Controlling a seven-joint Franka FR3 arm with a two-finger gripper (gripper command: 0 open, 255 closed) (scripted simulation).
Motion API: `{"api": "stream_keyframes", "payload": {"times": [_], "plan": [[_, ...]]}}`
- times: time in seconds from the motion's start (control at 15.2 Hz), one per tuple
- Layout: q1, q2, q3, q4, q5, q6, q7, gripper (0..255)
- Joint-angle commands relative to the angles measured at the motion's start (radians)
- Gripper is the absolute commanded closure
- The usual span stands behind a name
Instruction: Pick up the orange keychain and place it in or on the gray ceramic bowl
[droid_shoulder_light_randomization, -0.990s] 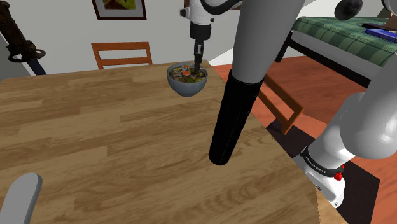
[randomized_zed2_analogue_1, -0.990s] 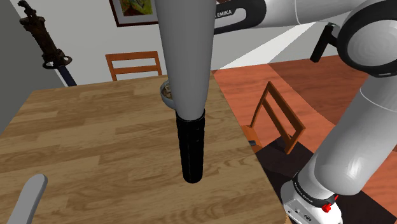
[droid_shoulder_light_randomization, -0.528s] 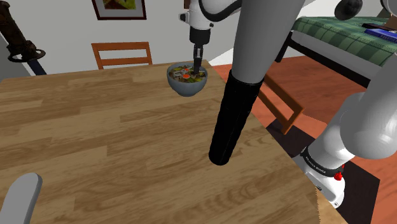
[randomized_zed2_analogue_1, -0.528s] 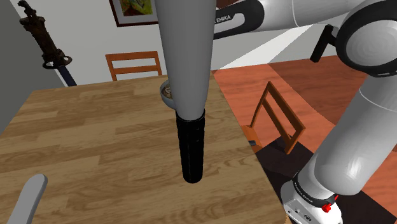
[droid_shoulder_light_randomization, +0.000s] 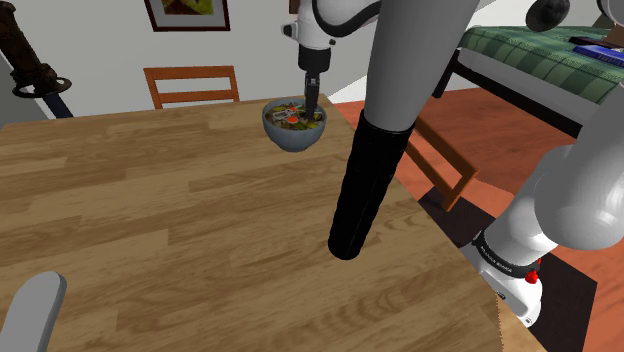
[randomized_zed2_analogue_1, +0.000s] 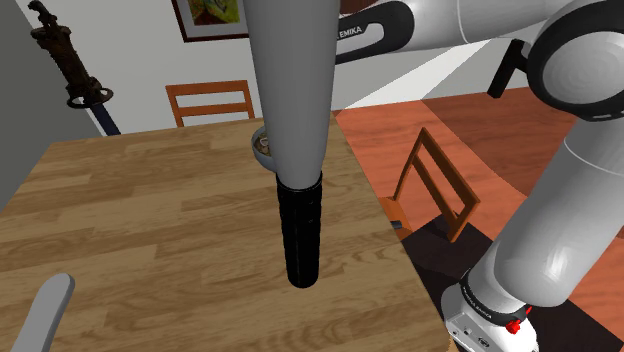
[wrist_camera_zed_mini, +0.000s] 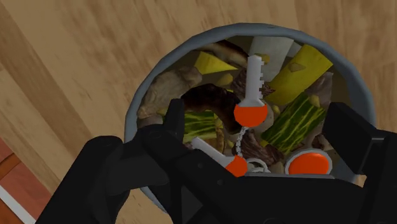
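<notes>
1. Black two-finger gripper (droid_shoulder_light_randomization: 311, 104) hangs straight down over the grey round bowl (droid_shoulder_light_randomization: 293, 137), its tips inside it, below the rim. It is released: the fingers (wrist_camera_zed_mini: 159, 153) stand apart and clasp nothing.
2. The orange keychain (wrist_camera_zed_mini: 252, 113) lies inside the bowl on yellow, green-striped and brown food pieces (wrist_camera_zed_mini: 299, 118). It is made of orange discs, a white key-shaped tag and a thin chain.
3. It sits between the fingers, and its near end slips under the gripper's black body, where it is hard to follow.
4. In the second exterior view a thick grey-and-black post covers most of the bowl, leaving a sliver of rim.
5. The white arm (droid_shoulder_light_randomization: 560, 200) rises from the lower right and arches over the wooden tabletop (droid_shoulder_light_randomization: 150, 220) to its far edge, near a wooden chair (droid_shoulder_light_randomization: 190, 85).
</notes>
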Motion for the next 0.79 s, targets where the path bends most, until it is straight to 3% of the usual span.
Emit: {"api": "stream_keyframes", "payload": {"times": [0.0, 0.26, 0.73], "plan": [[0.000, 0.004, 0.000, 0.006, 0.000, -0.002, 0.001, 0], [0.000, -0.016, 0.000, 0.109, 0.002, -0.125, -0.001, 0], [0.000, -0.016, 0.000, 0.109, 0.002, -0.125, -0.001, 0]]}}
